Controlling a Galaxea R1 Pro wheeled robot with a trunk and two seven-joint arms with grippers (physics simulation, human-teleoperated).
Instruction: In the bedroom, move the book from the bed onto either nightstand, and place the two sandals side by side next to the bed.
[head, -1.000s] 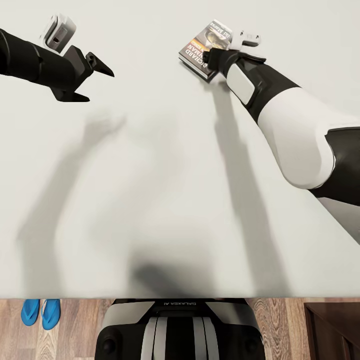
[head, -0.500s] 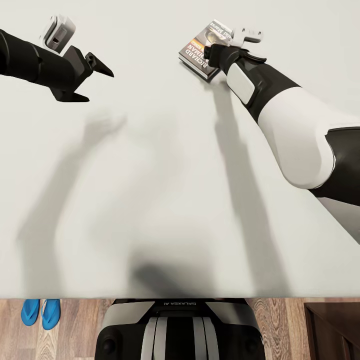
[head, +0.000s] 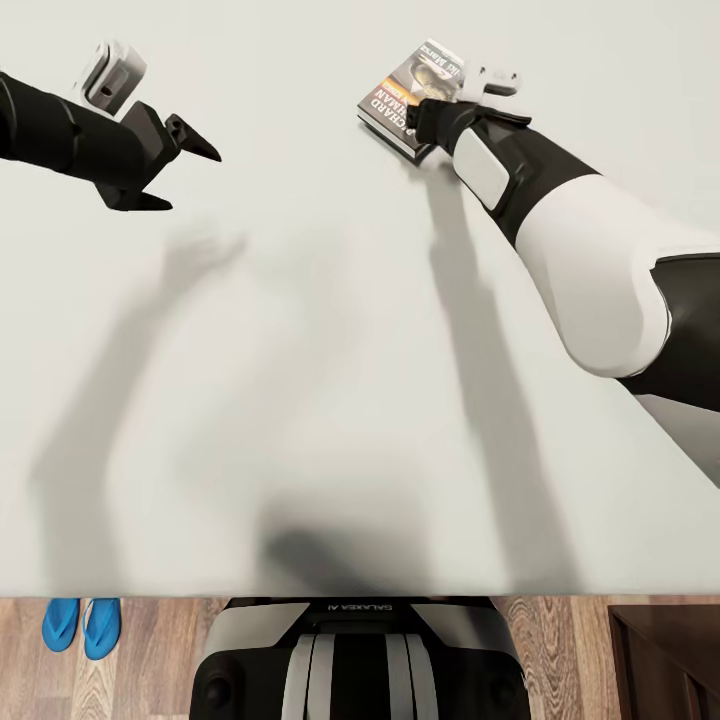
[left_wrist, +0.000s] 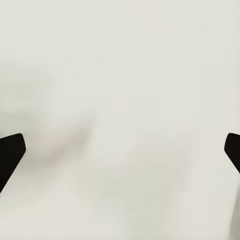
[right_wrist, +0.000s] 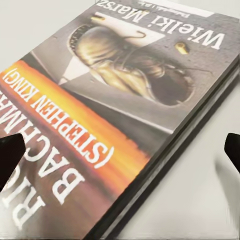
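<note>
Head view: since a moment ago the left gripper (head: 180, 168) has drifted slightly left with fingers spread and nothing held, while the right gripper (head: 432, 112) stays at the near-right corner of the book (head: 412, 95) far out on the bed (head: 300, 400) — book not lifted yet. The sandals (head: 80, 626) sit side by side on the floor near-left, the nightstand (head: 665, 655) near-right. Left wrist view: fingertips wide apart over bare mattress. Right wrist view: jaws open, straddling the book's corner — grasp seems about to happen.

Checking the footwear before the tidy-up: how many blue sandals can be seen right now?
2. One sandal and the other sandal lie side by side on the wooden floor, just past the bed edge, on the robot's left. None look hidden.
</note>
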